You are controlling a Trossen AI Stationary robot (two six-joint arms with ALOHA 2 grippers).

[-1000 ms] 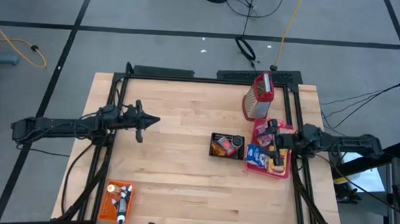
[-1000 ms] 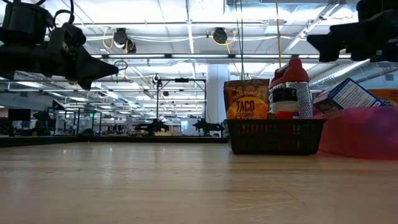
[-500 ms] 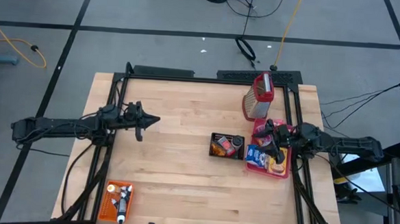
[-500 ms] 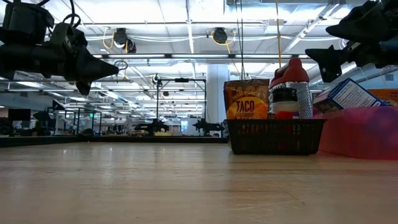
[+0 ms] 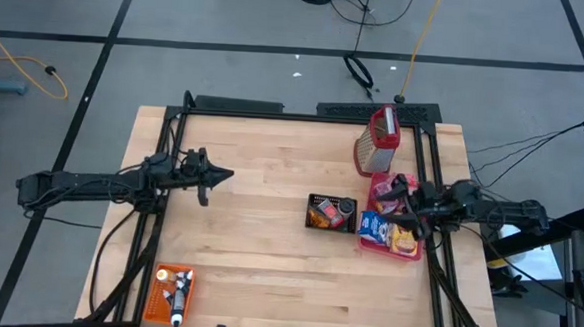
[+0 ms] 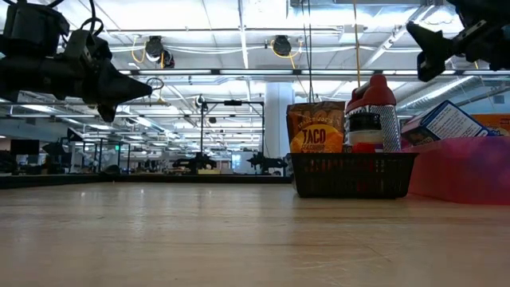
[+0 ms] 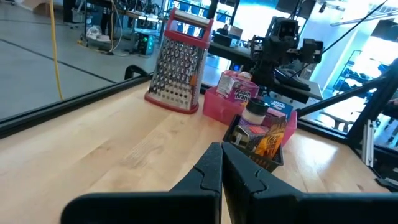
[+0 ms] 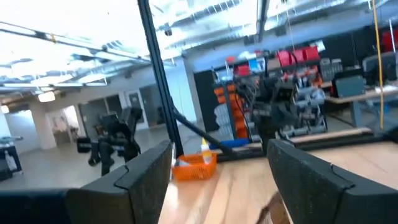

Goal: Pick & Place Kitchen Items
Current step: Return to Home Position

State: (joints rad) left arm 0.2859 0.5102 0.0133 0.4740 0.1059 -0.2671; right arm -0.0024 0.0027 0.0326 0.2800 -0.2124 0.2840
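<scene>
The kitchen items lie in three holders. A black mesh basket (image 5: pixel 329 214) holds a taco packet (image 6: pixel 315 127) and a small jar. Beside it, a flat red tray (image 5: pixel 409 252) at the table's right carries colourful boxes, among them a blue one (image 6: pixel 446 121). An orange crate (image 5: pixel 173 287) at the near left holds tiny bottles. My right gripper (image 5: pixel 395 197) hovers open above the red tray with nothing between its fingers (image 8: pixel 149 171). My left gripper (image 5: pixel 216 177) hangs shut and empty over the table's left half, pointing level toward the basket (image 7: pixel 258 140).
A metal grater with a red handle (image 5: pixel 377 140) stands upright at the far right, just behind the red tray. Bare wood lies across the table's middle and near side. A black frame runs along the table's edges.
My right gripper has rolled about its own pointing line above the red tray, its fingertips dipping and then coming up higher. It has stayed open and empty. The items have not moved.
</scene>
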